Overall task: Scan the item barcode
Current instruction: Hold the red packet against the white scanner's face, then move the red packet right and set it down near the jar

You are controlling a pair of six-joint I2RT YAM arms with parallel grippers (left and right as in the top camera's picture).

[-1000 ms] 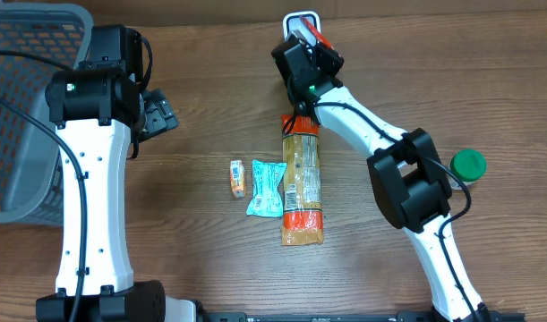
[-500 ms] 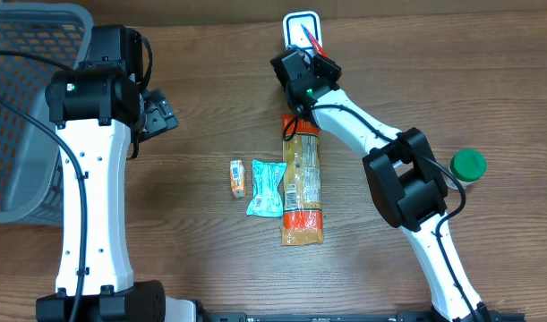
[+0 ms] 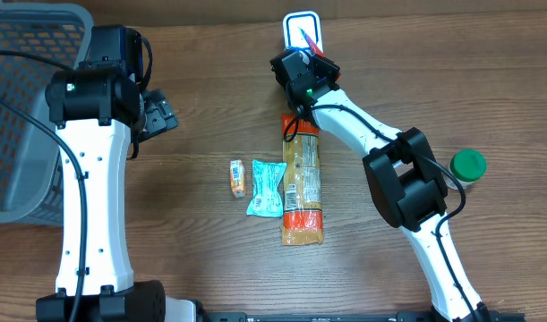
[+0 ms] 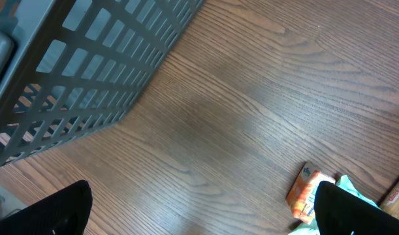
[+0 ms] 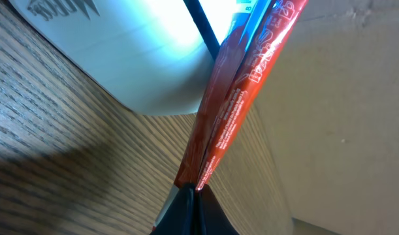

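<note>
My right gripper (image 3: 308, 55) is shut on the lower edge of a thin red packet (image 3: 311, 39), the item. It holds the packet edge-up over the white scanner (image 3: 294, 21) at the table's far edge. In the right wrist view the red packet (image 5: 233, 108) rises from the pinched fingertips of the right gripper (image 5: 198, 194) across the scanner's bright face (image 5: 140, 59). No barcode shows. My left gripper (image 3: 162, 116) hangs open beside the basket, and in its own view the left gripper (image 4: 199, 215) has mostly bare wood between its fingers (image 4: 55, 212), with the small orange packet and the edge of the teal one by the right finger.
A long orange snack pack (image 3: 302, 183), a teal packet (image 3: 266, 188) and a small orange packet (image 3: 238, 177) lie mid-table. The grey mesh basket (image 3: 22, 107) stands at the far left. A green lid (image 3: 467, 165) sits at the right, by the right arm.
The right gripper drew back slightly from the scanner with the red packet, uncovering more of the white face, then held still. The left arm has not moved.
</note>
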